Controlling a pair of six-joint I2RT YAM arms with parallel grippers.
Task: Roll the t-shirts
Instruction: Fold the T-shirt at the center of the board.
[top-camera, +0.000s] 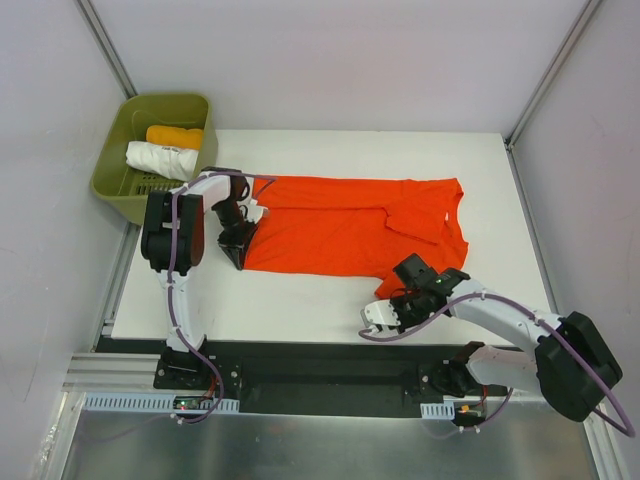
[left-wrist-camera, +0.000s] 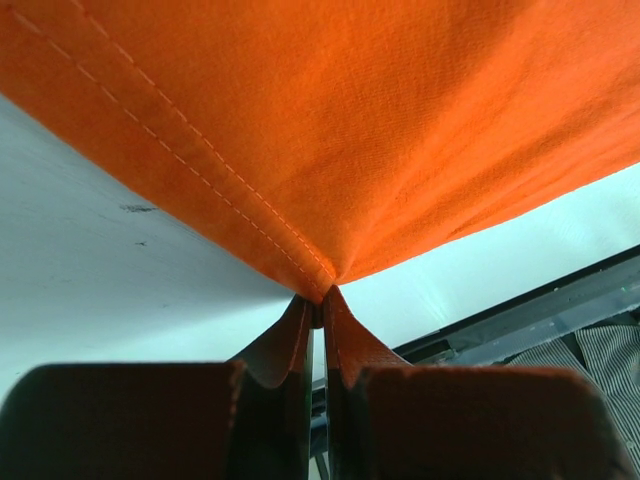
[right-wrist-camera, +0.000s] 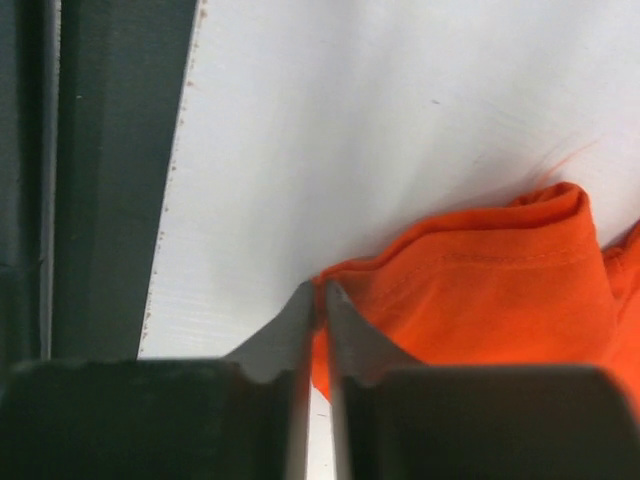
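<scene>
While both hands grip cloth, step in hand: squaring the red-orange t-shirt (top-camera: 340, 225) into a strip before any rolling; no turn of a roll shows yet.
Left hand (left-wrist-camera: 320, 302): fingers pressed together on the stitched hem, which tents up to a peak at the fingertips.
Right hand (right-wrist-camera: 320, 292): fingers closed, pinching the edge of a bunched sleeve, with bare desk (top-camera: 300, 305) to its left.
Where the shirt lies: spread flat on the desk, stretching away from the left hand's tips toward the collar end; most of the body lies beyond the right hand, and only the loose sleeve reaches it.
How the shirt looks: bright, soft, thin knit; mostly smooth, with the upper sleeve folded in over the chest and the nearer sleeve poking out, rumpled.
Next move, as a judgement: the right hand likely carries its sleeve over onto the body so the sides run straight, while the left keeps the hem taut; a slack pull would wrinkle the cloth.
Other t-shirts: a white one (top-camera: 160, 158) and a yellow-orange one (top-camera: 175, 136) lie rolled in the green bin (top-camera: 105, 185), well beyond the left hand.
</scene>
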